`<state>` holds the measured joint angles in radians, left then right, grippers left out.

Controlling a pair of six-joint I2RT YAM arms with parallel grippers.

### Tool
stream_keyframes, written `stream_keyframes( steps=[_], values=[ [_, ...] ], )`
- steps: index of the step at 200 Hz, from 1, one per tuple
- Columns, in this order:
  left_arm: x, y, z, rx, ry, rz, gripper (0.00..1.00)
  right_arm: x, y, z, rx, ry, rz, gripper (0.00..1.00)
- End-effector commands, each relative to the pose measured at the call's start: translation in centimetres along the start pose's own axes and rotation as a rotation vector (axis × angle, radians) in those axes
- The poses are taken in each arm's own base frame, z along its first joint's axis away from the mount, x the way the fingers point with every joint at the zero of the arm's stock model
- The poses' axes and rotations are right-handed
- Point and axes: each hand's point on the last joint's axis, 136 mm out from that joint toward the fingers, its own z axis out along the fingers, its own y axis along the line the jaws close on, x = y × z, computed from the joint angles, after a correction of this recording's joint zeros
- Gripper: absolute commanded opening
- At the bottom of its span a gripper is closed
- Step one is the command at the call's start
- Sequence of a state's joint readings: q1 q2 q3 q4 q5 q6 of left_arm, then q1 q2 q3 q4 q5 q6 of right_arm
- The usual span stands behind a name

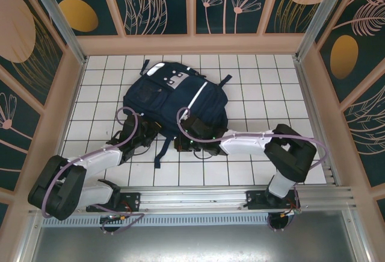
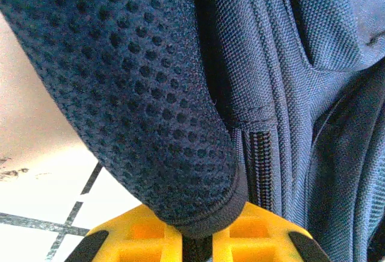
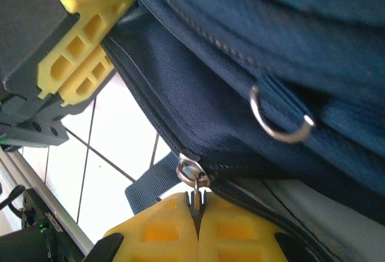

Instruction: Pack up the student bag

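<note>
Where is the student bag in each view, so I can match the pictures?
Top external: student bag lies in the centre of the white tiled table.
Left wrist: navy fabric across the frame; its padded strap ends inside the left gripper.
Right wrist: upper right; its zipper pull pinched by the right gripper.
Shared landmark: the white tiles, lower left in both wrist views.

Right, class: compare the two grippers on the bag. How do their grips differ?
The left gripper pinches the thick mesh-padded strap, jaws held slightly apart by it; the right gripper nips a thin metal zip pull, jaws almost touching. The left works at the near left corner of the student bag, the right at the middle of its near edge. Both have yellow fingers and grip the same navy bag.
</note>
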<state>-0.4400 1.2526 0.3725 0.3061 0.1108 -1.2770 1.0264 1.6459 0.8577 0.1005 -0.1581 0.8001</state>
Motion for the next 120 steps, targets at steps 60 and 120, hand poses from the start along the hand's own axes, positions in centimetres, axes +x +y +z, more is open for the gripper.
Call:
stream_keyframes(
  steps=[60, 120],
  values=[
    [-3.0, 1.3, -1.1, -0.095, -0.157, 0.059, 0.04, 1.4, -4.2, -4.0, 0.108, -0.011, 0.055, 0.00],
    [-3.0, 1.2, -1.1, -0.098, -0.148, 0.082, 0.05, 1.4, -7.8, -6.5, 0.182, -0.035, 0.068, 0.00]
  ],
)
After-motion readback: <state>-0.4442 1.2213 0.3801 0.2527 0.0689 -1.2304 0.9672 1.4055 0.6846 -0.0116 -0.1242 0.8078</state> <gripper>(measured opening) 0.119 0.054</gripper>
